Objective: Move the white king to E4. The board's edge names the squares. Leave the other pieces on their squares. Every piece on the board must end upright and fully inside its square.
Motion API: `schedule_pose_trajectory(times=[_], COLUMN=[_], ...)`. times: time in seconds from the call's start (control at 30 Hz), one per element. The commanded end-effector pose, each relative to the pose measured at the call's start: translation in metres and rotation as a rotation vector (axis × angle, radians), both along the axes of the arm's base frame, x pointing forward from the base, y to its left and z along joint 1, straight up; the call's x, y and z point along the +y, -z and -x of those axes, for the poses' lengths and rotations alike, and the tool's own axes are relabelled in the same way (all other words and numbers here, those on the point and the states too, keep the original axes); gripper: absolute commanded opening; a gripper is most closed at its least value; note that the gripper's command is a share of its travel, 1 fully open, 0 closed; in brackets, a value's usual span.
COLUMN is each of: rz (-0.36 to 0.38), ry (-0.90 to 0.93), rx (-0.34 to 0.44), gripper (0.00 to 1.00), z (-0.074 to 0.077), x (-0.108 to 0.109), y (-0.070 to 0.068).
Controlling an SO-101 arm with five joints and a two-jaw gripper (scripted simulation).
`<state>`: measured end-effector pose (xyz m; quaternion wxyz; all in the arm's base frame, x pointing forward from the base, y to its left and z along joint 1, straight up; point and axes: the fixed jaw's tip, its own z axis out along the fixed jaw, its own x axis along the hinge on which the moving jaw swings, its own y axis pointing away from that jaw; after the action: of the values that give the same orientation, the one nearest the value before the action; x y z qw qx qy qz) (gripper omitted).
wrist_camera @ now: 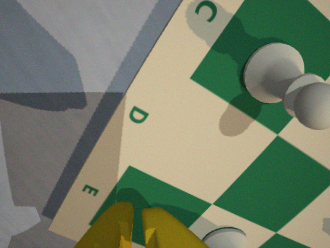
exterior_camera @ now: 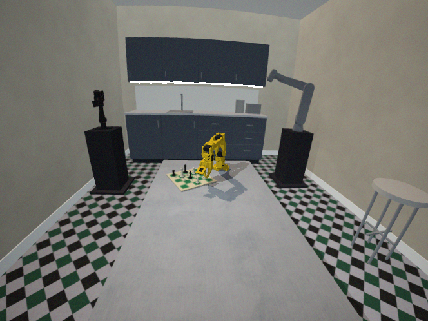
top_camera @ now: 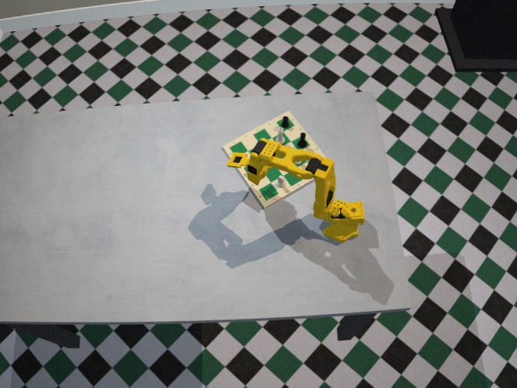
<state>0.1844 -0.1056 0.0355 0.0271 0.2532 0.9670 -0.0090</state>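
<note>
Board edge [wrist_camera: 155, 66] reads C, D, E beside closed tool [wrist_camera: 137, 232].

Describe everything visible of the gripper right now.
The gripper is yellow and plastic-looking, with two toothed fingers shut almost together and nothing between them. It points down over the chessboard's edge by the letter E, above a green square. A white piece stands just beside it; whether they touch is unclear.

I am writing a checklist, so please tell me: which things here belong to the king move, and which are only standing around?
Job: shut, empty fingers; likely white king; chessboard.
Around: other white piece; black pieces; stool; grey arm.
</note>
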Motion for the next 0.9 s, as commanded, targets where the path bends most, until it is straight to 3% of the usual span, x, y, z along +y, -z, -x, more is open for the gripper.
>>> schedule_pose_trajectory(times=[0.0, 0.87], rz=[-0.018, -0.018], ry=[-0.001, -0.002], rx=[0.026, 0.027], gripper=[0.0, 0.0], z=[0.0025, 0.0069], x=[0.0035, 0.0062], y=[0.0074, 0.0119])
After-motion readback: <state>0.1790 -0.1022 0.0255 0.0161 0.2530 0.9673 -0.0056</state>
